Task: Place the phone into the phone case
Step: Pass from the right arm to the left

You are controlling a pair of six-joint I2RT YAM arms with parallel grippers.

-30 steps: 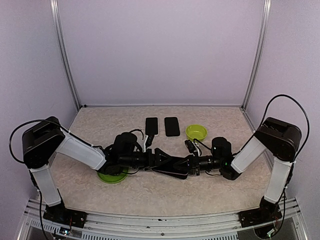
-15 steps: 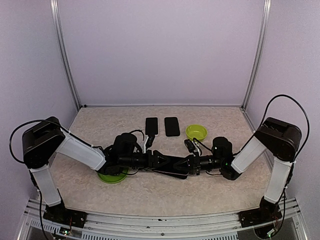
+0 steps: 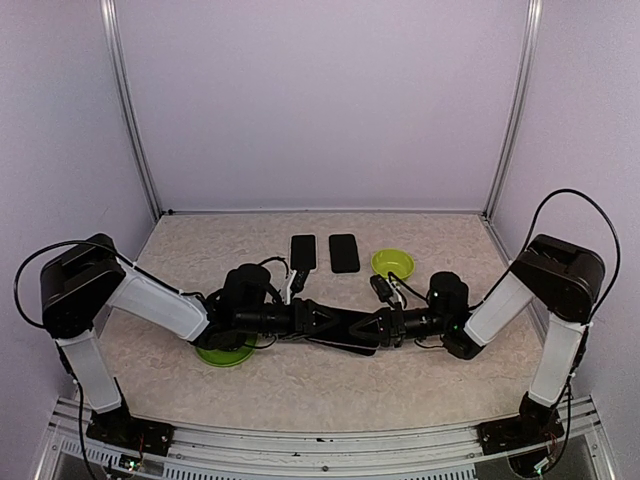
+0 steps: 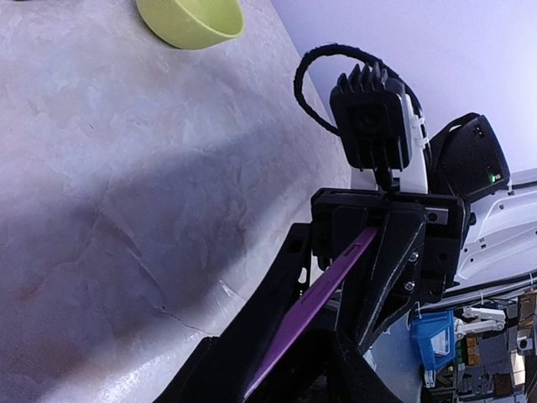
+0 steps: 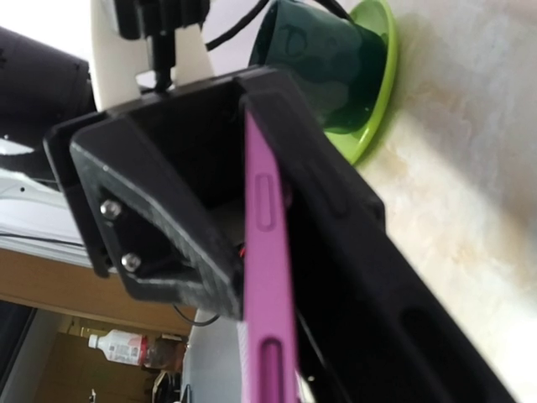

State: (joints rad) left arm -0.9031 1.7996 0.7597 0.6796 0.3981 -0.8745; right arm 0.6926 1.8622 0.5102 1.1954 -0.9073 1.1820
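A flat phone case with a purple edge (image 3: 348, 334) hangs just above the table between my two arms. Its top face looks dark, so I cannot tell whether a phone sits in it. My left gripper (image 3: 322, 322) is shut on its left end and my right gripper (image 3: 380, 328) is shut on its right end. In the left wrist view the purple edge (image 4: 315, 298) runs from my left gripper (image 4: 294, 337) to the right gripper (image 4: 388, 228). In the right wrist view the purple edge (image 5: 267, 252) sits in my right gripper (image 5: 273, 336). Two black phones (image 3: 303, 252) (image 3: 344, 253) lie flat at the back.
A green bowl (image 3: 393, 264) stands behind the right gripper and shows in the left wrist view (image 4: 191, 18). A green plate (image 3: 225, 351) lies under the left forearm; in the right wrist view it (image 5: 379, 80) holds a dark green cup (image 5: 323, 63).
My left gripper's fingers were spread open around the case's left end one second ago and have closed on it. The right gripper has kept its hold and shifted slightly right.
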